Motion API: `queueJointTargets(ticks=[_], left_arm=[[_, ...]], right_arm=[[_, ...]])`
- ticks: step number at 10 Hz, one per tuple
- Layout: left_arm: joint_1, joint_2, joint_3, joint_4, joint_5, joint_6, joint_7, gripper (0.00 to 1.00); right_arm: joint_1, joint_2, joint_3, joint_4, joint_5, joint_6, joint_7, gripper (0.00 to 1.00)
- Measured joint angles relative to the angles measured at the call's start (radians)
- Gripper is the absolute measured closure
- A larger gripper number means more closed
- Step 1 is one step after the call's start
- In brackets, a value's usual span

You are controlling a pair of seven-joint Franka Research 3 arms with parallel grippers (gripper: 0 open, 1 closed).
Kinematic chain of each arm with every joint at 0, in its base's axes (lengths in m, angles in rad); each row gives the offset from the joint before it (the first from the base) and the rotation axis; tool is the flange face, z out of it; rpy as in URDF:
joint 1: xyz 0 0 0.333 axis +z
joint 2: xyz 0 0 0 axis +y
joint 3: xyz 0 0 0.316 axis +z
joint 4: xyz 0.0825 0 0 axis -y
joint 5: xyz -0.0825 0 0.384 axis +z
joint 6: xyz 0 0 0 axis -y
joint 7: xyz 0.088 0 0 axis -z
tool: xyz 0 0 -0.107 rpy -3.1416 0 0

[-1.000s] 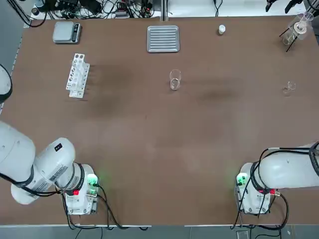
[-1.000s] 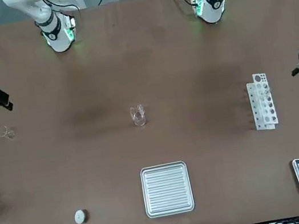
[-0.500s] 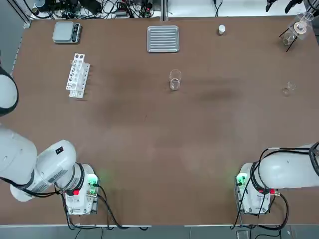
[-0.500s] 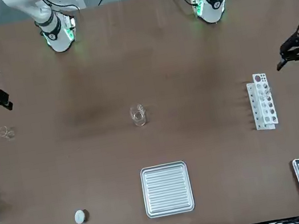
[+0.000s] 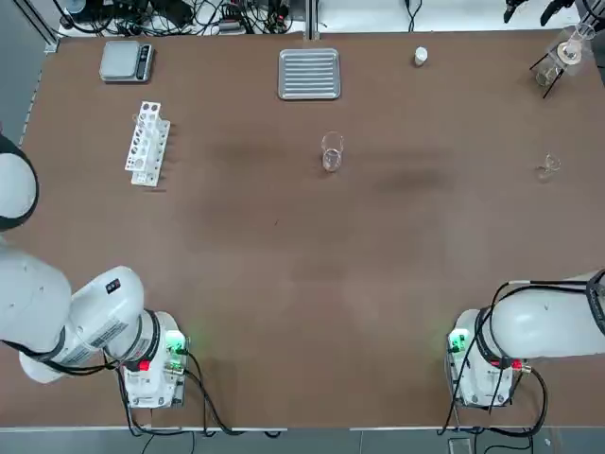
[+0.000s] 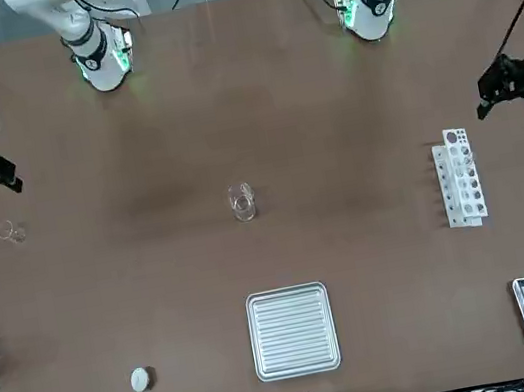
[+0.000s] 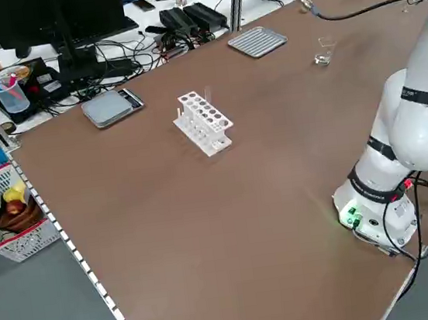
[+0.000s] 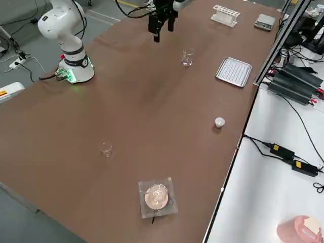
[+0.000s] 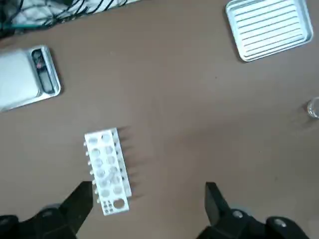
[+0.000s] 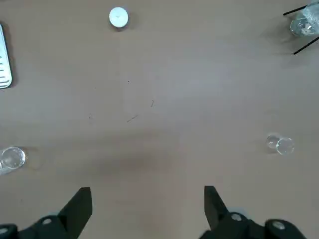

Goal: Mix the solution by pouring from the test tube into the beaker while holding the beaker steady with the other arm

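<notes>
While I watch from overhead, my left gripper (image 9: 147,199) hangs high above the left part of the table (image 5: 284,284) with its fingers spread wide and nothing between them. From its wrist camera I look straight down on the white test tube rack (image 9: 107,171), which lies just ahead of the fingertips. Overhead, that rack (image 5: 146,144) sits toward the far left of the table, with the silver scale (image 5: 127,61) beyond it near the far edge. I cannot make out any tube standing in the rack.

Moving right, the ribbed metal tray (image 5: 309,74) lies at the middle of the far edge, and the beaker (image 5: 332,151) stands upright just this side of it, alone, well apart from both grippers. Further right, a small white round cap (image 5: 421,57) rests near the far edge.

On the right, my right gripper (image 10: 147,201) hangs parked above the table, fingers released and empty. A smaller clear glass piece (image 5: 548,168) sits near the right edge, and the flask on its stand (image 5: 565,55) occupies the far right corner.
</notes>
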Motion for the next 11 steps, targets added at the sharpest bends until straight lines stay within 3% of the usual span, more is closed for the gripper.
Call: queueJointTargets(ticks=[2,7,11], left_arm=[[0.003,-0.01,0.0,0.035,0.01,-0.103,-0.154,0.0],[-0.017,-0.031,0.011,0.041,0.011,-0.119,-0.21,0.0],[-0.265,-0.032,0.234,0.061,0.014,-0.119,-0.217,0.0]], right_arm=[[0.001,0.0,0.001,0.0,0.0,0.001,0.0,0.0],[0.002,-0.002,0.002,0.0,0.0,-0.002,-0.001,0.0],[0.002,-0.003,0.004,0.0,0.0,-0.005,-0.001,0.0]])
